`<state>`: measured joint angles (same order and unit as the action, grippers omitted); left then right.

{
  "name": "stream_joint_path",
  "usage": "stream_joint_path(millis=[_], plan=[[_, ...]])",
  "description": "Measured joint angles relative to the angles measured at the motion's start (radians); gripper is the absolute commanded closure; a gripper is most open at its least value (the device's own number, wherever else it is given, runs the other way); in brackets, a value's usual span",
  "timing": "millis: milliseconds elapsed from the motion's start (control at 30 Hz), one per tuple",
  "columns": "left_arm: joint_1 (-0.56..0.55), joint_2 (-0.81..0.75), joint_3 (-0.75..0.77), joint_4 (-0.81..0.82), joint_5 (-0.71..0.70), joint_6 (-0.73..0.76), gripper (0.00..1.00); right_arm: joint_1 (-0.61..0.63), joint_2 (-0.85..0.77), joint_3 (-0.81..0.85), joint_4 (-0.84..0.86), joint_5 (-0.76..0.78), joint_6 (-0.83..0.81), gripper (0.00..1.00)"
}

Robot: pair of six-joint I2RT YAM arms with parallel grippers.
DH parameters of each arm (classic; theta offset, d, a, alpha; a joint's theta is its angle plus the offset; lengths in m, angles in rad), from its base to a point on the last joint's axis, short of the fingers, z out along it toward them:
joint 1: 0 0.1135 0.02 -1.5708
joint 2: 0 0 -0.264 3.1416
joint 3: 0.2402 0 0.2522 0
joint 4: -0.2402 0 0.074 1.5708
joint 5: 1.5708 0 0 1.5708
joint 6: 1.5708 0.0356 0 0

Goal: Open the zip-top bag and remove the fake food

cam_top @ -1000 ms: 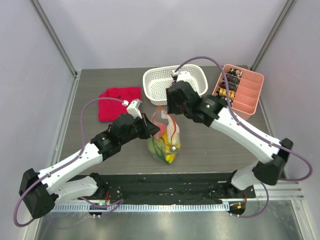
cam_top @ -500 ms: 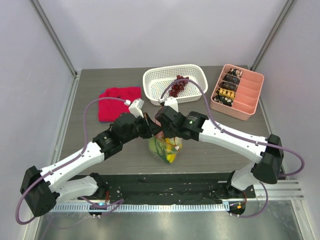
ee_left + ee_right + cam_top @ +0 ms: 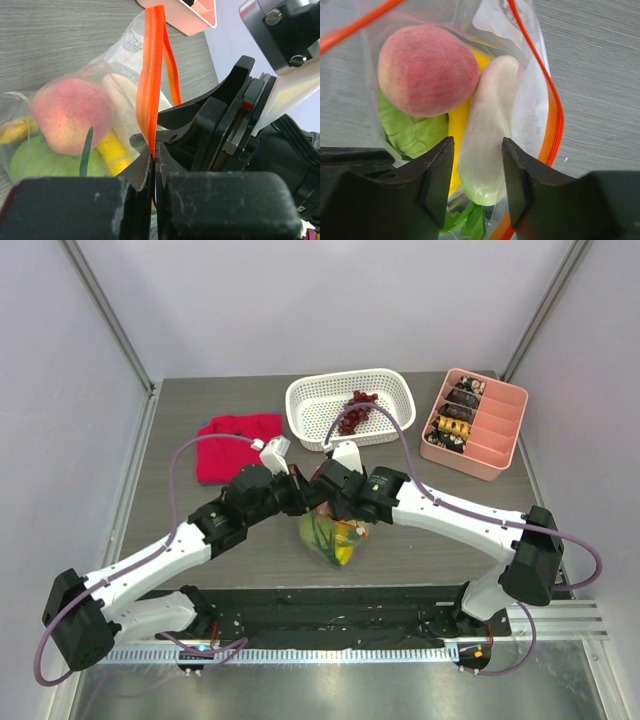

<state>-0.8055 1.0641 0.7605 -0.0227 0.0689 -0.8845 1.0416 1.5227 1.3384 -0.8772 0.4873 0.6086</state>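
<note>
The clear zip-top bag (image 3: 335, 538) sits mid-table with its mouth open. My left gripper (image 3: 302, 498) is shut on its orange-red zipper strip (image 3: 152, 90) and holds that edge up. My right gripper (image 3: 477, 180) is open at the bag mouth (image 3: 330, 502), with its fingers on either side of the white radish-like piece (image 3: 490, 145). Also in the bag are a pink-red fruit (image 3: 427, 70), a green piece (image 3: 412, 130) and a yellow banana (image 3: 457, 145). Dark red grapes (image 3: 357, 410) lie in the white basket (image 3: 293, 405).
A red cloth (image 3: 238, 445) lies at the back left. A pink divided tray (image 3: 495, 425) with dark pieces stands at the back right, beside the basket. The two wrists are close together over the bag.
My right gripper came back from over the basket, where the grapes now lie, and has lowered open into the bag mouth. My left gripper has kept its hold on the zipper strip.
</note>
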Motion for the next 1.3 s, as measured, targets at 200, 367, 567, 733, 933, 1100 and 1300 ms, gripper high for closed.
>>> stream_joint_path(millis=[200,367,567,733,933,1100,1300], plan=[[0.0,0.023,-0.005,0.019,0.005,-0.003,1.0,0.0,0.0,-0.032,-0.041,0.045,0.03,0.33],[0.0,0.074,-0.008,0.041,0.015,-0.006,1.0,0.0,-0.003,-0.12,-0.024,0.05,0.062,0.34],[0.0,0.12,-0.023,0.068,0.031,-0.025,1.0,0.0,-0.004,-0.213,0.039,0.041,0.093,0.58],[0.001,0.119,-0.025,0.078,0.029,-0.026,1.0,0.0,-0.016,-0.219,0.061,0.039,0.105,0.92],[-0.003,0.115,-0.025,0.103,0.03,-0.026,1.0,0.001,-0.126,-0.169,0.062,0.024,0.106,0.99],[-0.004,0.116,-0.025,0.109,0.03,-0.026,1.0,0.019,-0.256,-0.147,0.112,-0.01,0.097,0.99],[-0.004,0.115,-0.025,0.108,0.029,-0.025,1.0,0.038,-0.368,-0.249,0.268,-0.011,0.043,0.99]])
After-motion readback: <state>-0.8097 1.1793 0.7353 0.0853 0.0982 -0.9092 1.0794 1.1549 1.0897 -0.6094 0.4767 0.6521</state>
